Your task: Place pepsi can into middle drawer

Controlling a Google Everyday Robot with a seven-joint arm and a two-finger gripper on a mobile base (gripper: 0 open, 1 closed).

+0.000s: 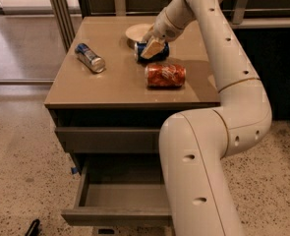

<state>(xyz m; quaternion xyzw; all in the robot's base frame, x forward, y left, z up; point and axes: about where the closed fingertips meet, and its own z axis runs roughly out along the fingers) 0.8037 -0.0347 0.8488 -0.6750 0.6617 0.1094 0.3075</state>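
Observation:
The pepsi can [160, 51], dark blue, lies on its side on the brown cabinet top [115, 82], just in front of a white bowl. My gripper [152, 47] reaches down from the long white arm and sits right on the can's middle, covering part of it. The middle drawer [116, 216] is pulled open low on the cabinet front, and its smooth grey floor [125, 195] has nothing in it. My arm's lower links hide the drawer's right part.
An orange can [165, 75] lies on its side just in front of the pepsi can. A slimmer blue-and-silver can [89, 57] lies at the top's left. A white bowl [137, 32] stands behind. The drawer above [110, 139] is closed. Speckled floor surrounds the cabinet.

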